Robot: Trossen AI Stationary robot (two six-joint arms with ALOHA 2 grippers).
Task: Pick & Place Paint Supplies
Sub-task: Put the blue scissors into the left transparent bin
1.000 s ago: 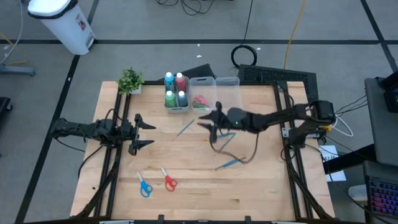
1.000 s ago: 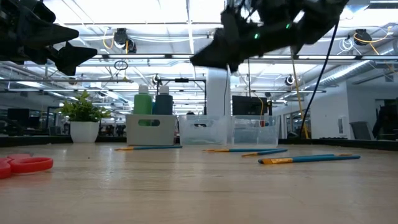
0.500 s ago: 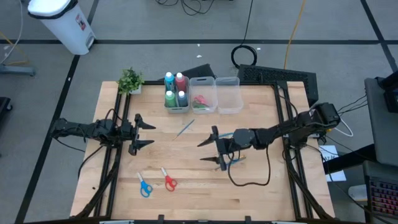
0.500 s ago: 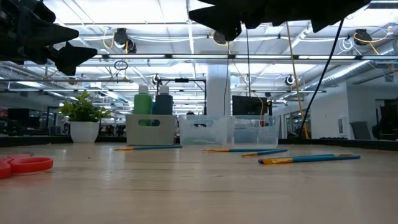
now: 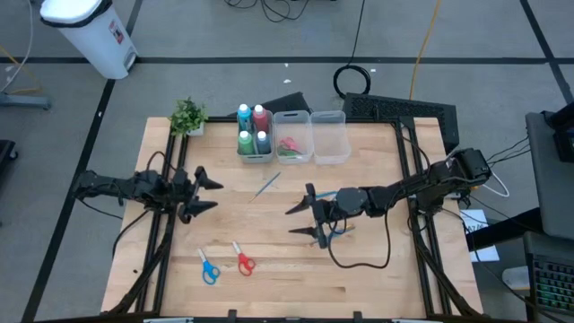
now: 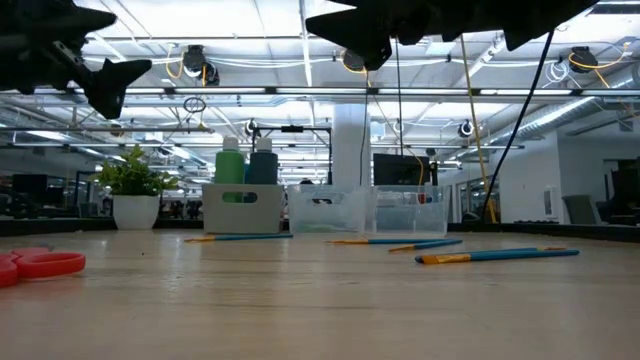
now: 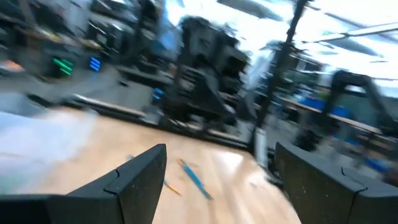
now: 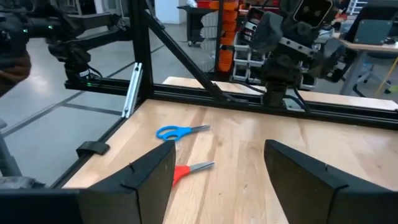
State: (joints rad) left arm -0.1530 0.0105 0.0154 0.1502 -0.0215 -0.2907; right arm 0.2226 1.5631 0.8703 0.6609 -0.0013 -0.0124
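Observation:
Both grippers hang open above the table and hold nothing. My left gripper [image 5: 206, 194] hovers over the table's left part [image 6: 95, 75]. My right gripper [image 5: 303, 221] hovers near the middle, beside a blue brush [image 5: 335, 231]. Its wrist view looks between the open fingers [image 8: 227, 186] at the blue scissors [image 8: 180, 131] and the red scissors [image 8: 189, 169], which lie flat near the near edge [image 5: 208, 267] [image 5: 243, 262]. Another brush [image 5: 266, 184] lies toward the bins. The paint bottles [image 5: 254, 130] stand in the left bin. Pink and green scissors [image 5: 289, 144] lie in the middle bin.
Three bins stand in a row at the far edge, the right one [image 5: 329, 136] without contents. A potted plant [image 5: 188, 115] sits at the far left corner. Several brushes [image 6: 495, 256] lie on the wood right of centre. A black cable [image 5: 359, 256] loops below my right arm.
My right gripper has swung from just in front of the bins toward the near edge and stopped over the table's middle, now wider open. My left gripper has turned a little about its wrist in place; its wrist view is blurred by the motion.

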